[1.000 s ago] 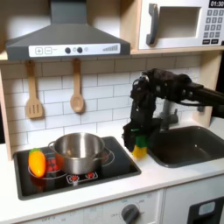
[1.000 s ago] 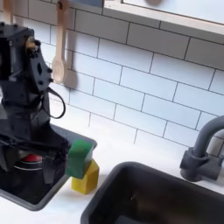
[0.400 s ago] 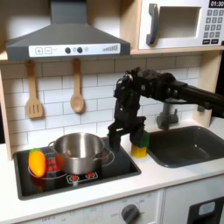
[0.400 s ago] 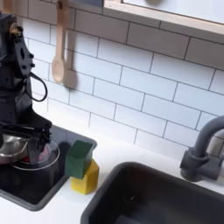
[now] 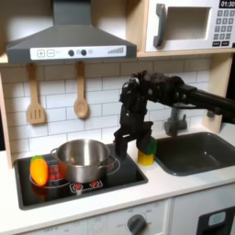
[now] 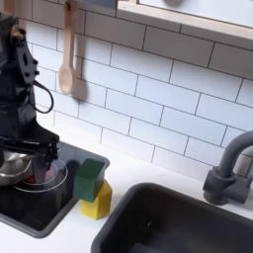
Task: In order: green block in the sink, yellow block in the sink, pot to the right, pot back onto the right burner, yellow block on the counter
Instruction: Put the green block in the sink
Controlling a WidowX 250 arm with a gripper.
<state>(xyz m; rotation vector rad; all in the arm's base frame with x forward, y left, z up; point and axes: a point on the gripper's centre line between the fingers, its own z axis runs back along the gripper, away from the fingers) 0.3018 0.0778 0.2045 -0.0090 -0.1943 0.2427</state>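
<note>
Second exterior view: green block (image 6: 91,176) sits atop yellow block (image 6: 97,201) beside sink (image 6: 188,223); nothing done. Gripper (image 5: 122,140) open.

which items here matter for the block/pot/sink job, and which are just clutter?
Job: green block stacked on yellow block, sink, pot, counter, gripper.
Clutter: orange toy, two wooden utensils on the wall, microwave.
</note>
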